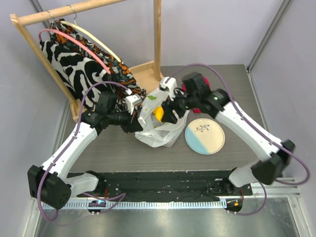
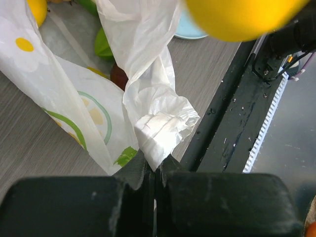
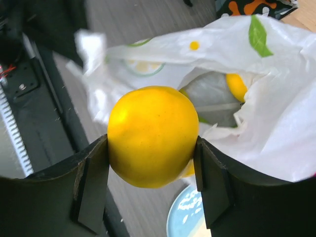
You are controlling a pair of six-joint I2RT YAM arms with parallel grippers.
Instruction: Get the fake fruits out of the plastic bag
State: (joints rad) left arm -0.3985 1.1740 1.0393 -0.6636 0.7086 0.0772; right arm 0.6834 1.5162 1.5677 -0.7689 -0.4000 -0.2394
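Note:
The white plastic bag [image 1: 157,134] with printed citrus slices lies crumpled at the table's middle. My left gripper [image 2: 155,165] is shut on a bunched edge of the bag [image 2: 159,131] and holds its mouth up. My right gripper [image 3: 152,148] is shut on a yellow lemon [image 3: 152,134], just above the bag's opening; in the top view that lemon [image 1: 159,113] shows between the black fingers. Inside the bag [image 3: 279,123] lie another lemon [image 3: 237,86], a dark red apple [image 2: 118,75] and a green piece [image 2: 102,44].
A round blue-and-cream plate [image 1: 205,136] sits on the table just right of the bag. A wooden clothes rack [image 1: 157,34] with patterned garments [image 1: 79,66] stands at the back left. The black base rail [image 1: 168,181] runs along the near edge.

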